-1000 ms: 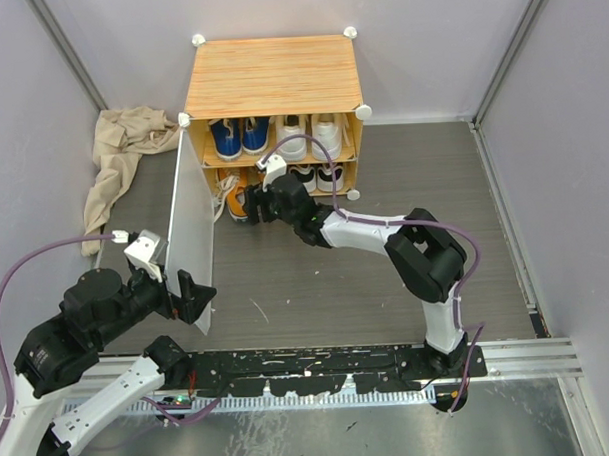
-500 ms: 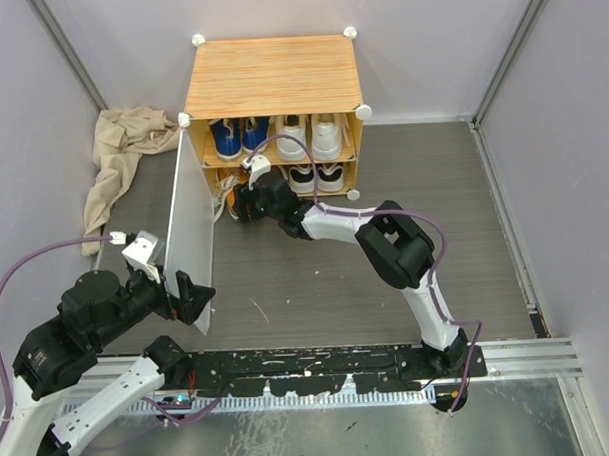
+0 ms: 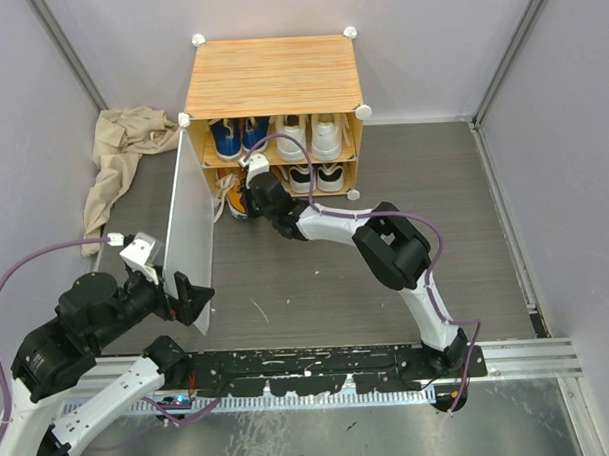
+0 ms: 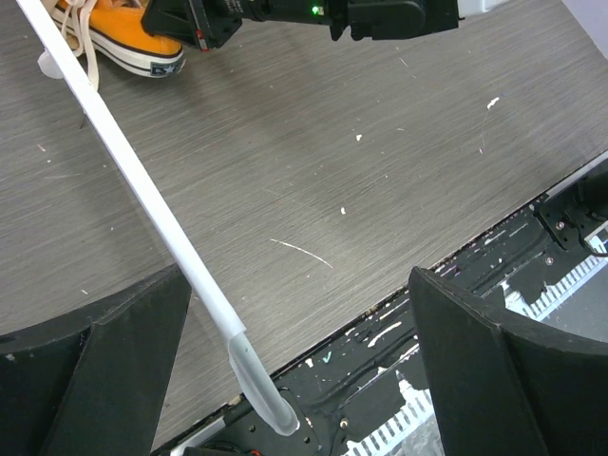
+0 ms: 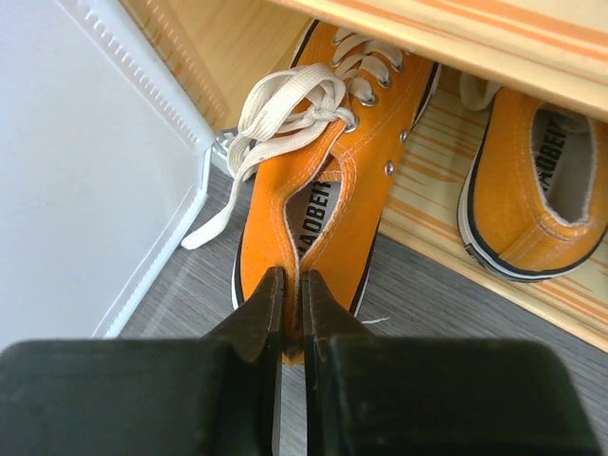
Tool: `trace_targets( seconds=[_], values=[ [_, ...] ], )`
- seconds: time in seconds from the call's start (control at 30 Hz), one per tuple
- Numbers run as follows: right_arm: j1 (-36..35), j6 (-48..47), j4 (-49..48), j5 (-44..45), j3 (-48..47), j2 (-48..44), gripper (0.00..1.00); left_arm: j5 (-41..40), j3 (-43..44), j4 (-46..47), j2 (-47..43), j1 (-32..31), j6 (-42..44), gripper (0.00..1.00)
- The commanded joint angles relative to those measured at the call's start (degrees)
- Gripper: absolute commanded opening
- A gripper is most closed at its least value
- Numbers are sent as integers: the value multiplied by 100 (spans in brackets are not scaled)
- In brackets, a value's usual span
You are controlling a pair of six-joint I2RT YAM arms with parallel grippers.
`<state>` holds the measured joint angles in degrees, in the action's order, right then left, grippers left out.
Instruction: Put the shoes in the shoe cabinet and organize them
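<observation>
Grey floor, shoe cabinet at top middle, white door open on the left. Right gripper pinching the heel of an orange shoe, close beside that door. Left gripper wide open around the door's edge.

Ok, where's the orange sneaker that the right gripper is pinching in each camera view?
Top external: orange sneaker at the shoe cabinet's lower left opening.
Left wrist: top left corner.
Right wrist: centre, heel collar pinched by the right gripper.
Shared landmark: the white door panel beside it.
</observation>
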<state>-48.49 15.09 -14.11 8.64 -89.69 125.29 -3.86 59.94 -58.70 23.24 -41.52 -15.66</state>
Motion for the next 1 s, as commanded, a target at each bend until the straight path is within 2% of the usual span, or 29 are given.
trace_targets(
  seconds=[0.0,0.3,0.97],
  values=[
    [-204,-172,-950,1235,-199,-104,1,-55,26,305,-74,-8,62,98],
    [-257,-579,-1862,2344,-732,505,1,-68,26,297,-67,-14,58,98],
    [44,-821,-1212,1863,-2409,1456,1,-34,-82,424,51,-10,89,98]
  ],
)
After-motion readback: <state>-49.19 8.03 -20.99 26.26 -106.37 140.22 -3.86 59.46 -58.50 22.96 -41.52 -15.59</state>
